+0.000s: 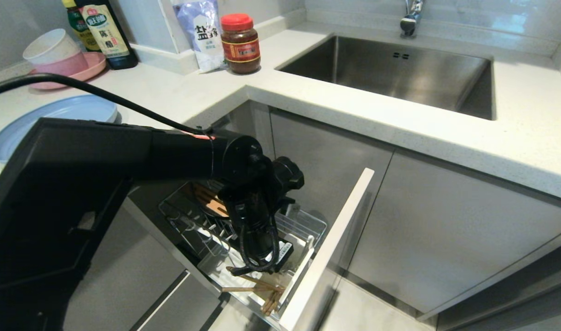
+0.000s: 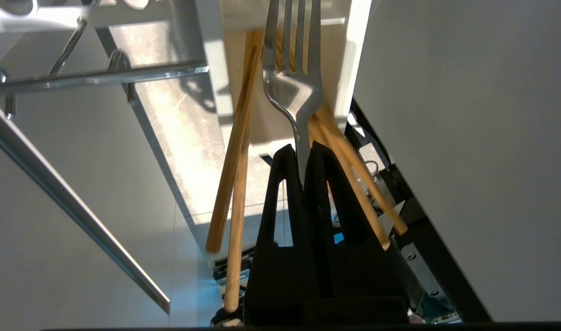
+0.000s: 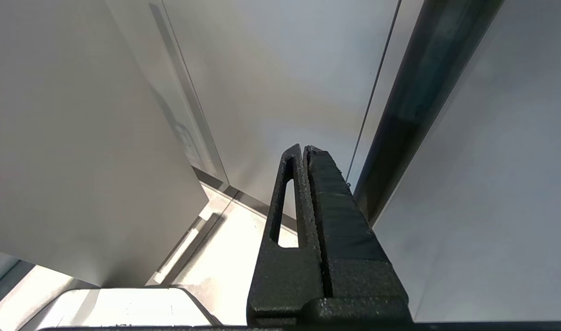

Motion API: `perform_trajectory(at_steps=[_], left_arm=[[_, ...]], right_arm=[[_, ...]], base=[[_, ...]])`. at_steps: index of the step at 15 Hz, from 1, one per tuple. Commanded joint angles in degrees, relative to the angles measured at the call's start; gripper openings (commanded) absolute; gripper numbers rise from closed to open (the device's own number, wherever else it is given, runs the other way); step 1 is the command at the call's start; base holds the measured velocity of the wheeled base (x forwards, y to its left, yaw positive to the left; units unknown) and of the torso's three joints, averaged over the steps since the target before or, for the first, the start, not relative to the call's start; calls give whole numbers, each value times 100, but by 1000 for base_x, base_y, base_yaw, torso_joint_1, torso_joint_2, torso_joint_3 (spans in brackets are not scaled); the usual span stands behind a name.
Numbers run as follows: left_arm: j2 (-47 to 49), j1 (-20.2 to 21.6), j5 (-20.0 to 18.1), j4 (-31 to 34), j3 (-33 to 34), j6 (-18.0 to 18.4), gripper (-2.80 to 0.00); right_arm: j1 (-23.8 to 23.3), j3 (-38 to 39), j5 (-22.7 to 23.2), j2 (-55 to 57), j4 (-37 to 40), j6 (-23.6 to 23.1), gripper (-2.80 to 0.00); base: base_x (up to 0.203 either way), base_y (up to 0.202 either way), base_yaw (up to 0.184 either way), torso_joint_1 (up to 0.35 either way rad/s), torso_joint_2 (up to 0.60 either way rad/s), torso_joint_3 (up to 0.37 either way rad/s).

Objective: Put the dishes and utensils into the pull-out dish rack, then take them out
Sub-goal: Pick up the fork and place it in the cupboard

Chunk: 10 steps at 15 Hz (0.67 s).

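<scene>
My left arm (image 1: 243, 184) reaches down into the pull-out dish rack (image 1: 188, 225), whose white cabinet front (image 1: 331, 248) stands pulled out. My left gripper (image 2: 302, 151) is shut on the handle of the silver fork (image 2: 292, 82). The fork's tines point into the white utensil caddy (image 2: 354, 55), among the wooden chopsticks (image 2: 234, 161) leaning there. The chopsticks (image 1: 266, 294) also show at the rack's front end. The pale blue plate (image 1: 55, 119) lies on the counter at the left. My right gripper (image 3: 306, 149) is shut and empty, parked beside cabinet fronts.
A pink plate with stacked bowls (image 1: 60, 59), sauce bottles (image 1: 105, 32), a salt bag (image 1: 200, 32) and a red-lidded jar (image 1: 240, 43) stand at the counter's back. The steel sink (image 1: 400, 73) lies to the right. Chrome rack wires (image 2: 96, 78) run close beside the caddy.
</scene>
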Motion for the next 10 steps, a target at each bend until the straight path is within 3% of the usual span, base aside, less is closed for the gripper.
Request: perform_trajectory(at_steps=[1,10], left_arm=[[193,-19,6,32,-102,-74,-280],[619,-15,50,-10,-415,-127,-280]], right_arm=[[1,9,0,-26,-2,0,-280],[1,9,0,-26,-2,0,-280]], base=[[0,0,0,0,0,0],[0,0,0,0,0,0]])
